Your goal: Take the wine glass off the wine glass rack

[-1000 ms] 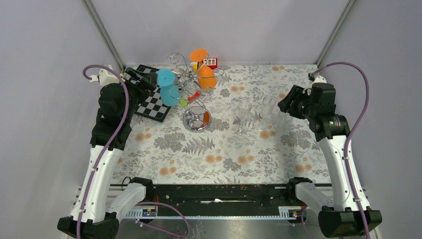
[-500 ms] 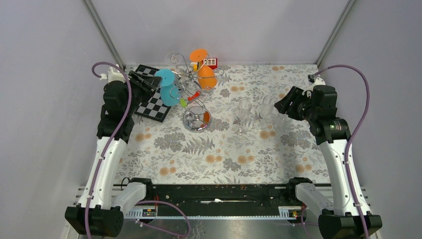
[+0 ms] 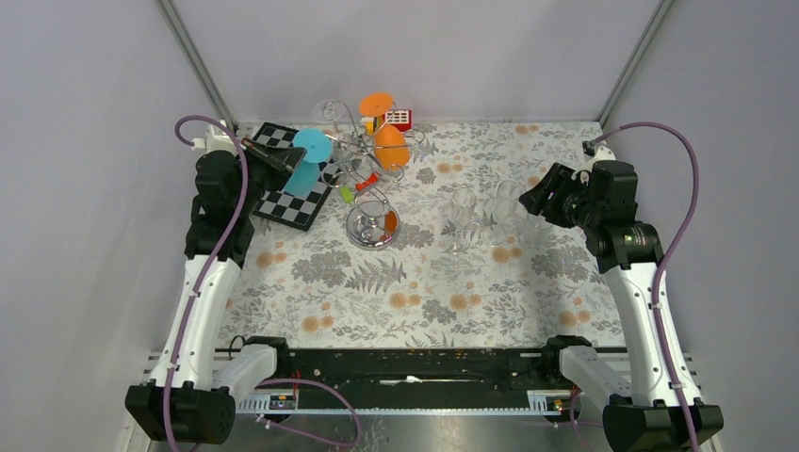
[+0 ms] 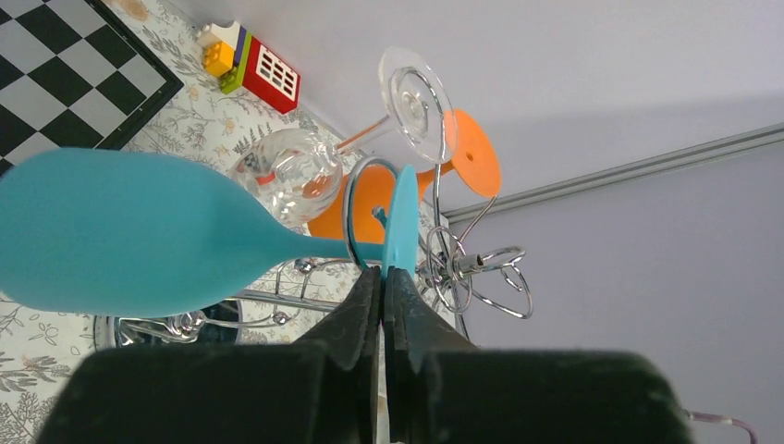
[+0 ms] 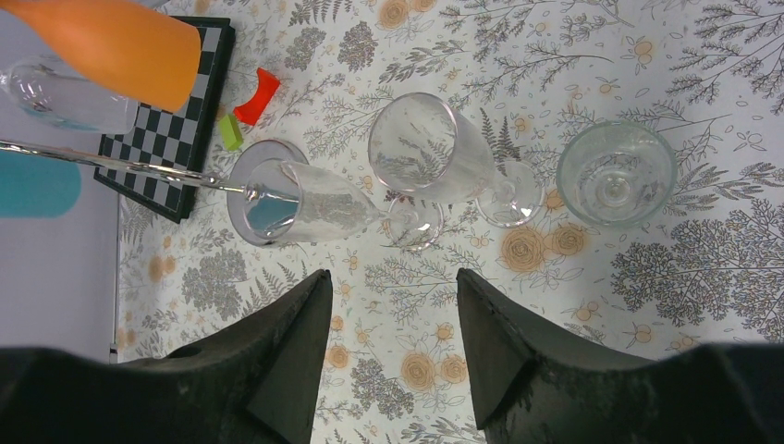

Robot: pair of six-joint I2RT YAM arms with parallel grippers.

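The blue wine glass [image 4: 139,231] hangs tilted on the silver wine glass rack [image 4: 481,268], its stem running through a wire loop. My left gripper [image 4: 384,270] is shut on the edge of the glass's round blue foot. From above, the left gripper [image 3: 281,160] sits just left of the blue wine glass [image 3: 312,147], and the wine glass rack [image 3: 373,226] stands on its shiny round base. An orange glass [image 3: 391,146] and a clear glass [image 3: 330,111] also hang on the rack. My right gripper [image 5: 393,277] is open over the tablecloth with nothing between its fingers.
A chessboard [image 3: 283,200] lies under the left gripper. A red and white toy block [image 3: 398,119] sits behind the rack. Clear glasses [image 3: 462,212] stand mid-table, close in front of the right gripper [image 3: 532,200]. Small red and green pieces [image 5: 254,97] lie near the rack's base.
My left gripper moved in and closed on the blue glass's foot, and the glass has tilted to the left. The right arm shifted slightly left and has since held still.
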